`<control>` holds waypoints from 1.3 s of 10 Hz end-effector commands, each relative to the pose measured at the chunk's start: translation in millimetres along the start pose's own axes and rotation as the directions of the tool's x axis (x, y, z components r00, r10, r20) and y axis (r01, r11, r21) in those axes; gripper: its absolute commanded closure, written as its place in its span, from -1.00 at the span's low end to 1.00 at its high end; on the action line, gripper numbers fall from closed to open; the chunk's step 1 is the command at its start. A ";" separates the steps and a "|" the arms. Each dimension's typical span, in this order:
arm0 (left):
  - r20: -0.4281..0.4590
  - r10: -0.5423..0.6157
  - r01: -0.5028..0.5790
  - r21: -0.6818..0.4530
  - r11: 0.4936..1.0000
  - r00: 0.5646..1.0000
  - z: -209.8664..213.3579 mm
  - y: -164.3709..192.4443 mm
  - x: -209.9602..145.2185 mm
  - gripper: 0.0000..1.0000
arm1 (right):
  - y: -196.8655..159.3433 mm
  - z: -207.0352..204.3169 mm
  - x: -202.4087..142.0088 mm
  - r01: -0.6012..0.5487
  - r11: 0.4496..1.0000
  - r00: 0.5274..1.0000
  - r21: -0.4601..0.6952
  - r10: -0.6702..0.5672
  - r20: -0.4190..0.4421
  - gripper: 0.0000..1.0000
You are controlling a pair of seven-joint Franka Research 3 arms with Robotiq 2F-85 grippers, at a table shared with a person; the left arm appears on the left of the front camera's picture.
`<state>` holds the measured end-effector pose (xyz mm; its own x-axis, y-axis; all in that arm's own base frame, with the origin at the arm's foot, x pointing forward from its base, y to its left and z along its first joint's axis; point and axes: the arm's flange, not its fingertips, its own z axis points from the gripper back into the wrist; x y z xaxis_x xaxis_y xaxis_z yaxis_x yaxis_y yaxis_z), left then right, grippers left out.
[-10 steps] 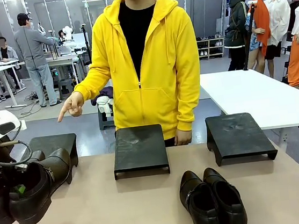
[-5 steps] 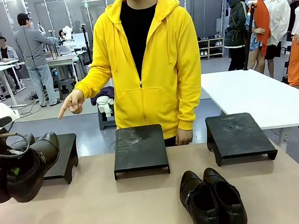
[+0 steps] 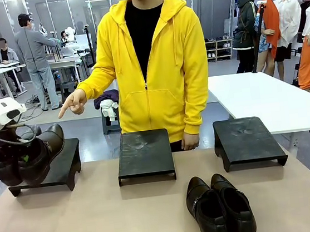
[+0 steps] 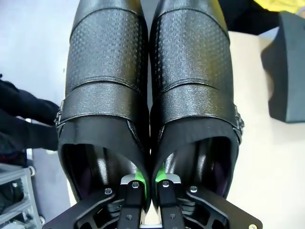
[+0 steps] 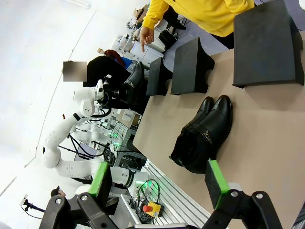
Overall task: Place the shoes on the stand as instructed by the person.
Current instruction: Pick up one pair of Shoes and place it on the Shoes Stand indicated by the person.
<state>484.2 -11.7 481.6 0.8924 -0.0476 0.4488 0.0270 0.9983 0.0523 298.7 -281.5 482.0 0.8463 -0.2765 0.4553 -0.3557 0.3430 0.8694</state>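
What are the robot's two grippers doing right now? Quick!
Left gripper: closed, pinching a pair of dark shoes together by their inner walls.
Right gripper: open, holding nothing.

Bright, even overhead light is filling the room. Soft shadows are pooling under the stands [image 3: 144,153]. Sheen is glinting off the shoes [image 4: 190,71]. Wrist views are bending at edges.

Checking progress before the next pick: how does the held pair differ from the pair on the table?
The held pair hangs tilted, toes up, over the left stand, clamped in the left tool; the table pair lies flat on the table, ungripped. Both are glossy dark pairs, shoes side by side.
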 end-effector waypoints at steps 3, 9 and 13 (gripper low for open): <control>0.065 -0.015 0.016 -0.007 1.000 0.998 -41.0 19.6 47.8 0.85 | 2.1 0.9 0.0 -0.013 1.000 1.000 0.010 0.013 0.005 -1.00; 0.083 -0.049 0.053 -0.048 0.997 0.995 -83.4 23.3 50.8 0.85 | 2.1 0.9 0.0 -0.013 1.000 1.000 0.010 0.013 0.005 -1.00; 0.105 -0.015 0.022 -0.069 0.997 0.994 -97.4 26.6 44.1 0.85 | 2.1 0.9 0.0 -0.013 1.000 1.000 0.010 0.013 0.005 -1.00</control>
<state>564.9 7.3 416.2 0.8707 -0.0691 0.4869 0.0616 0.9976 0.0313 298.9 -281.2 482.0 0.8465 -0.2758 0.4553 -0.3558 0.3430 0.8693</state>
